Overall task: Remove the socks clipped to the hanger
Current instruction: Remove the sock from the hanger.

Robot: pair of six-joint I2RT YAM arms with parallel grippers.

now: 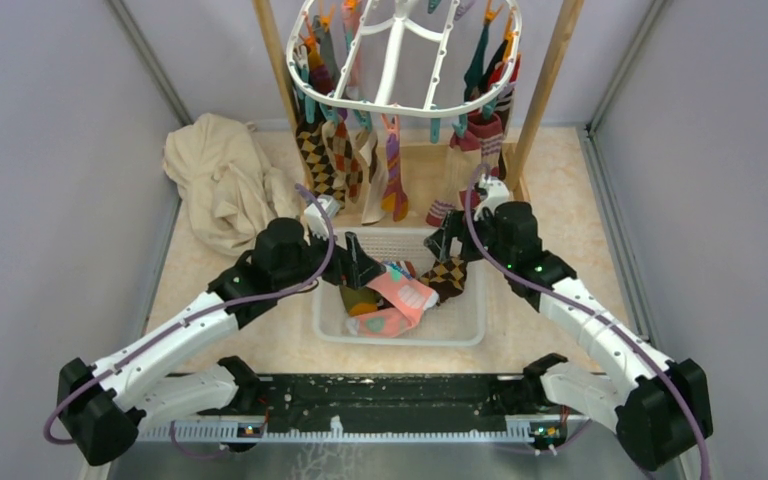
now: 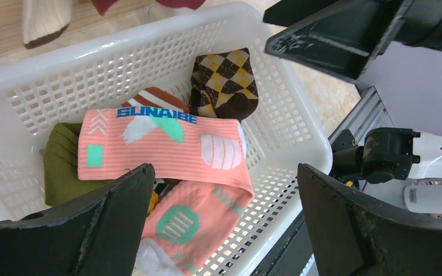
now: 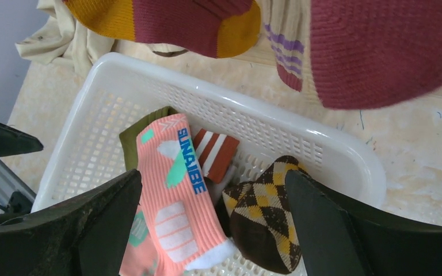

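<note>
Hanger (image 1: 410, 108) far centre, oval long axis left-right. Socks (image 1: 320, 150) hang from its clips, long axis vertical, toes down. White basket (image 1: 460, 335) nearer on desk (image 1: 560, 200) holds pink sock (image 1: 402, 290). Left pincer (image 2: 224, 172) and right pincer (image 3: 213, 172) over basket, both gaping, empty.

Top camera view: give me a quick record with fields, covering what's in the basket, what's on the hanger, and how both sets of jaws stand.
basket: white mesh, below the hanger's near side
in basket: pink sock, argyle sock, olive sock, rust-striped sock
hanger: white oval rack
clipped socks: many hang from its clips
left jaws: open, empty, over the basket
right jaws: open, empty, over the basket
beige cloth: heaped left of the hanger
</note>
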